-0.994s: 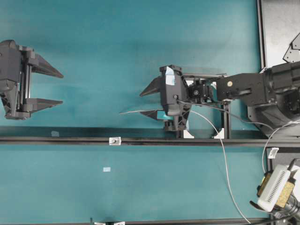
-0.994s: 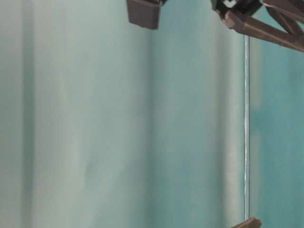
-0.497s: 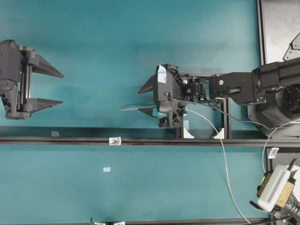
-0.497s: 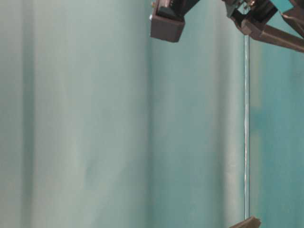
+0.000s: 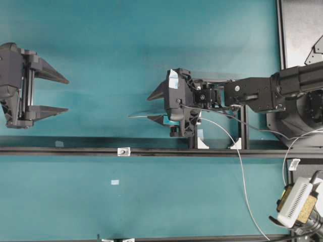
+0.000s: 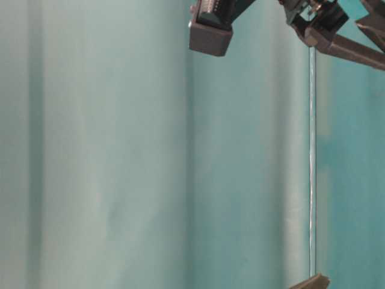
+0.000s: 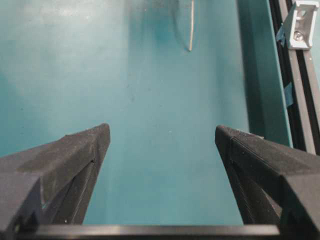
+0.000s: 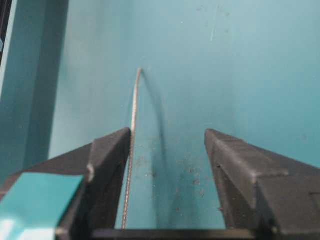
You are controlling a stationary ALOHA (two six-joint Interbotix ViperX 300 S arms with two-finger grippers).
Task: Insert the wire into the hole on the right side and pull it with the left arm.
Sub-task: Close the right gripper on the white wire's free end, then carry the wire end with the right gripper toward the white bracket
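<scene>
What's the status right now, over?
Left gripper open, idle far left. Right gripper open, thin pale grey wire lying against its left finger, not clamped. Tiny silvery square block with the hole sits on black rail; nothing blocking.

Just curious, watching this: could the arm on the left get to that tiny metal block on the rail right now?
Probably yes. The left gripper hovers open over bare mat, and nothing lies between it and the block on the rail. The right gripper and the wire sit further right.
</scene>
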